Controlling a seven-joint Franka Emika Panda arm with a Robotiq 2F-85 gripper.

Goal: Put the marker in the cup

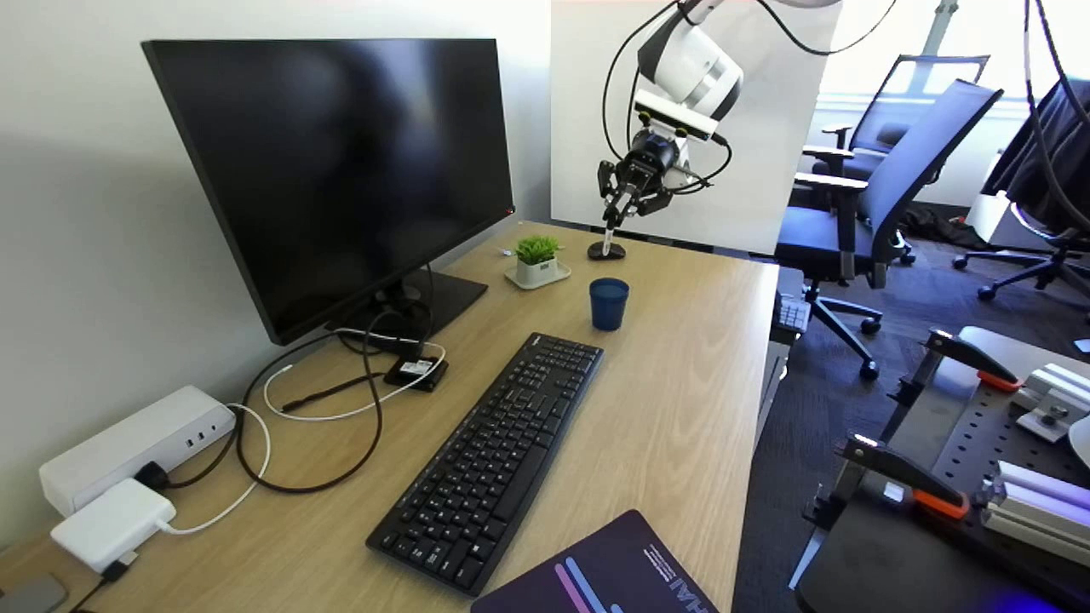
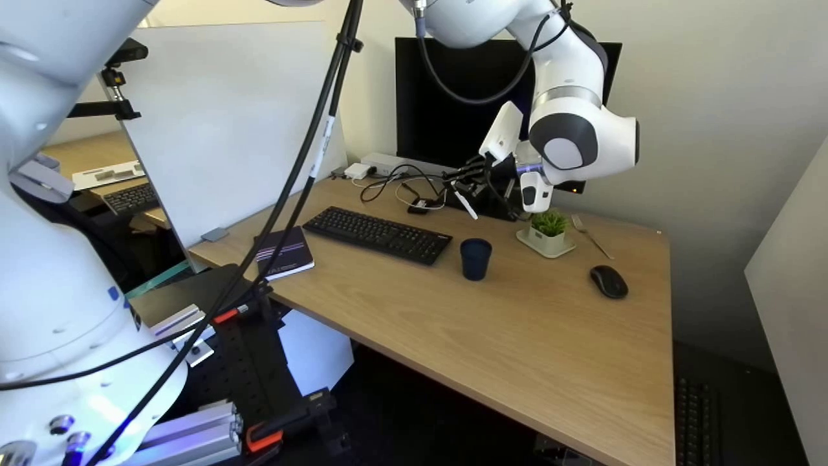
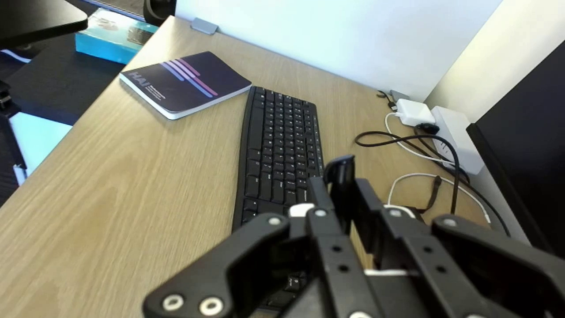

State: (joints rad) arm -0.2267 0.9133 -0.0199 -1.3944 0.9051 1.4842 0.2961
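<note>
The dark blue cup [image 1: 608, 305] stands upright on the desk; it also shows in an exterior view [image 2: 475, 260] and is out of the wrist view. My gripper [image 2: 454, 186] is shut on the marker [image 2: 465, 203], which has a white body and a dark cap end. The marker hangs tilted in the air, above and apart from the cup. In an exterior view the gripper [image 1: 615, 213] and the marker [image 1: 607, 244] are seen farther back than the cup. In the wrist view the marker's dark end [image 3: 342, 176] sticks out between the fingertips [image 3: 343, 194].
A black keyboard [image 1: 502, 451] lies beside the cup. A potted plant [image 2: 548, 233], a fork [image 2: 592, 236] and a black mouse [image 2: 609, 281] are on the cup's other side. The monitor [image 1: 341, 170], loose cables [image 1: 375, 400] and a dark notebook [image 3: 185, 84] are also on the desk.
</note>
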